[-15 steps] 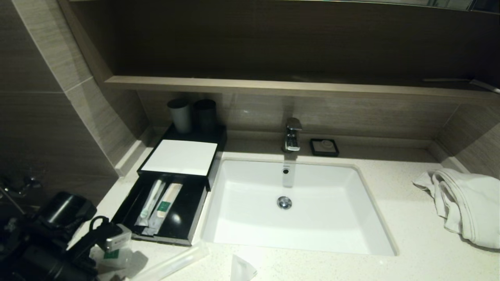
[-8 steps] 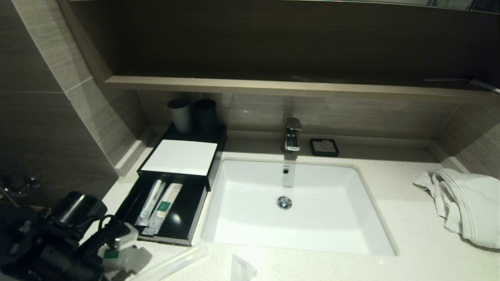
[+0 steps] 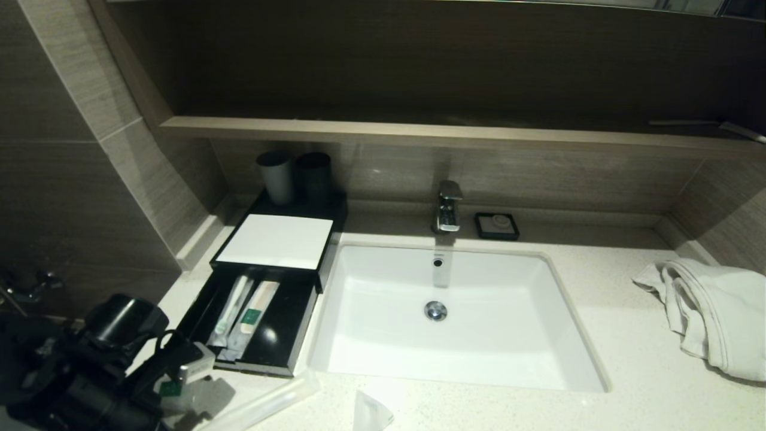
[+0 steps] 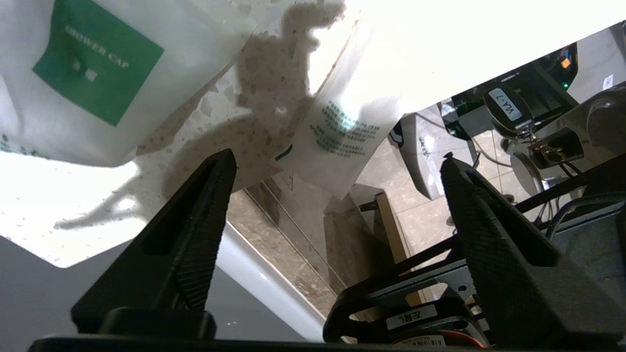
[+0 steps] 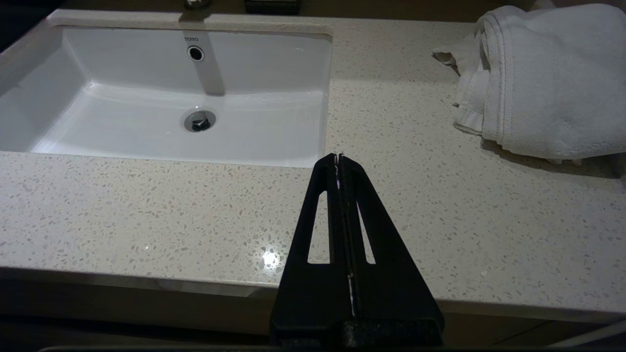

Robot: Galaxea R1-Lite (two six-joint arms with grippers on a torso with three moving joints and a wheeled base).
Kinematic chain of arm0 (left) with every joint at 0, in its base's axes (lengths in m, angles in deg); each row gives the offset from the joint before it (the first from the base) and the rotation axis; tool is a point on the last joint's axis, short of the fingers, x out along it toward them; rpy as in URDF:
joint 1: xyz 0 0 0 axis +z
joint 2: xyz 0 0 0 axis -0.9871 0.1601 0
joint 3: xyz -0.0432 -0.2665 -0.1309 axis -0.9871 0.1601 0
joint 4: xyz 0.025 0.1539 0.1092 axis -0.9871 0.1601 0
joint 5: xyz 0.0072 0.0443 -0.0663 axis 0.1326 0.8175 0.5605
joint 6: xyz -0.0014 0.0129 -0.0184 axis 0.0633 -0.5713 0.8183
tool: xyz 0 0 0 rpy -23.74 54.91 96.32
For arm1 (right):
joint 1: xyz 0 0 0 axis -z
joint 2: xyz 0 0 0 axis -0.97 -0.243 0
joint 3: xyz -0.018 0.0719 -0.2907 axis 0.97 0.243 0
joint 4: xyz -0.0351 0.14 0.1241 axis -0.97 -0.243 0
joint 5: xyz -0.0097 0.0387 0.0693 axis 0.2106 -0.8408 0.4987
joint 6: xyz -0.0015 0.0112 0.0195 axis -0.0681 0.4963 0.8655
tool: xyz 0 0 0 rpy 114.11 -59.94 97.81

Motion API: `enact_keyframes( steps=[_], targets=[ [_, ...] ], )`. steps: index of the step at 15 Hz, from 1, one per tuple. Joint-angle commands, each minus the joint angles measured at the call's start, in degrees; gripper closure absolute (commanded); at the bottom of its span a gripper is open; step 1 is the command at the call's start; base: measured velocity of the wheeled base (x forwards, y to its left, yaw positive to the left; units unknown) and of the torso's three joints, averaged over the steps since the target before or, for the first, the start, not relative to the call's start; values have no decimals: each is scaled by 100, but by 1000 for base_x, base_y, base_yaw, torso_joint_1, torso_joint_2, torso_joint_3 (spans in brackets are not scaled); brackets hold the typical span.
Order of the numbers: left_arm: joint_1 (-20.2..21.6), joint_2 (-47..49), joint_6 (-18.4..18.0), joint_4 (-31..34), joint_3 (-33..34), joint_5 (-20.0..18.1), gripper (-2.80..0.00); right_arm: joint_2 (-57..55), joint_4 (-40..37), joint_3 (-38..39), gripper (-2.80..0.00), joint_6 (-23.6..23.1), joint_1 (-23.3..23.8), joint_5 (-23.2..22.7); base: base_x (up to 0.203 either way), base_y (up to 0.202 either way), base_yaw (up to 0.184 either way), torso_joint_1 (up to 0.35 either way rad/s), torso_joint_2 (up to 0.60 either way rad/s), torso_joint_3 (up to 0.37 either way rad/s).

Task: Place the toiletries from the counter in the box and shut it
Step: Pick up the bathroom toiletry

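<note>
Left gripper [image 4: 337, 166] gapes over the shower-cap pouch [image 4: 93, 73] at the counter [image 3: 598, 299] edge; it could slide off; right gripper [image 5: 338, 159] closed.

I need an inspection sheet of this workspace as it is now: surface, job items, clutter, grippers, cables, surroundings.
Surface: speckled counter with sunken sink.
Job's things: box with drawer open, two long packets inside; shower cap pouch, a long printed packet and a small packet on the counter.
Clutter: towel, two cups, soap dish.
Grippers: left gripper open by the pouch and long packet at the counter edge; right gripper shut over the counter's front.
Cables: black cable on left arm.
Surroundings: faucet, wooden shelf.
</note>
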Motion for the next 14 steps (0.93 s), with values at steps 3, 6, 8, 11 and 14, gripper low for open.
enact_keyframes(
  steps=[3, 6, 8, 11, 14],
  targets=[
    [-35, 79, -8, -2, -24, -9, -280, 0, -1, 0, 0, 0, 0, -2, 0, 0, 0, 0, 0, 0],
    [-44, 123, -8, -2, -33, -1, -280, 0, -1, 0, 0, 0, 6, -2, 0, 0, 0, 0, 0, 0],
    [-44, 132, -8, -2, -33, 18, -280, 0, -1, 0, 0, 0, 0, -2, 0, 0, 0, 0, 0, 0],
    [-44, 159, -8, -2, -50, 18, -280, 0, -1, 0, 0, 0, 0, -2, 0, 0, 0, 0, 0, 0],
    [-44, 300, -6, -159, -14, 87, -280, 0, -1, 0, 0, 0, 0, -2, 0, 0, 0, 0, 0, 0]
  ],
)
